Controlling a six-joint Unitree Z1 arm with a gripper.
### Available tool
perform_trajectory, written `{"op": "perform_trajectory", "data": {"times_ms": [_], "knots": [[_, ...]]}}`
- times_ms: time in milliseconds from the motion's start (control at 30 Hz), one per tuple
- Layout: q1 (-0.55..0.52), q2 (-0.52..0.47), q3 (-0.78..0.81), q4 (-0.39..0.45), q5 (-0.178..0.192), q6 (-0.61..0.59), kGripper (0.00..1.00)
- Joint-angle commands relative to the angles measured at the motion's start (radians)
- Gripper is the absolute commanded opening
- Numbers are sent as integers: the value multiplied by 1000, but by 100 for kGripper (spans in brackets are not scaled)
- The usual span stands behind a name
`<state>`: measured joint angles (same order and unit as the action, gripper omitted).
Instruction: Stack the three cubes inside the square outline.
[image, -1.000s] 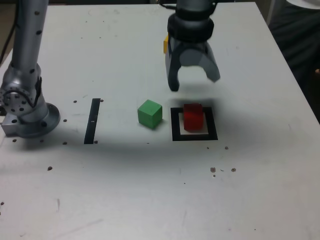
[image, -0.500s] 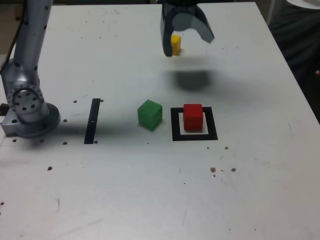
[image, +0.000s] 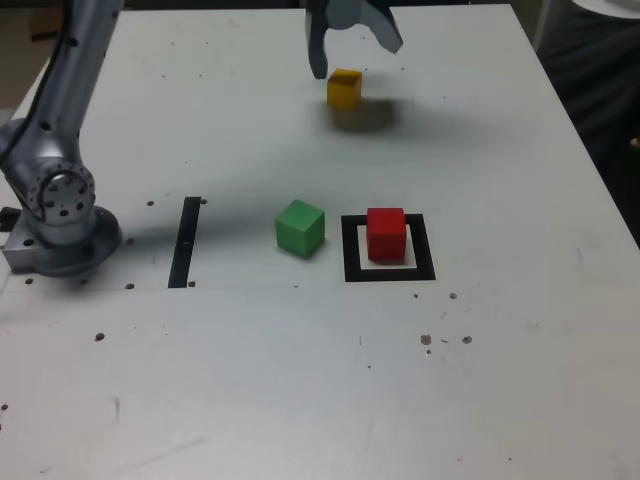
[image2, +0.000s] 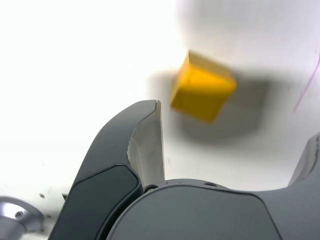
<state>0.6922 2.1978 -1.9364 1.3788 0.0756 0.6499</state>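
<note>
Gripper (image: 352, 52), dark grey, jaws spread and empty, hovering at the white bench's (image: 500, 380) far edge. Small yellow cube (image: 344, 88) sits just below and ahead, between the jaw tips as I judge it. Red cube (image: 386, 233) occupies black square outline (image: 350, 250); green cube (image: 300, 227) just beside.

I've got a scuffed white tabletop (image: 300, 380), a thin black straight strip (image: 185, 241) lying flat toward the exterior view's left, small dark specks (image: 445, 340) scattered across the near surface, dark floor beyond the table's edges.
</note>
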Motion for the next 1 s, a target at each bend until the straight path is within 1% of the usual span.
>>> {"op": "perform_trajectory", "data": {"times_ms": [0, 133, 300, 400, 500, 600, 700, 967], "knots": [[15, 15, -19, 8, 3, 34, 100], [37, 26, -36, 11, 21, 128, 100], [44, 33, -55, 22, 44, 305, 99], [45, 38, -57, 32, 65, 369, 99], [45, 45, -53, 36, 87, 393, 99], [43, 54, -46, 34, 101, 402, 99], [38, 60, -43, 28, 105, 400, 99], [5, 96, -42, 14, 103, 374, 97]]}}
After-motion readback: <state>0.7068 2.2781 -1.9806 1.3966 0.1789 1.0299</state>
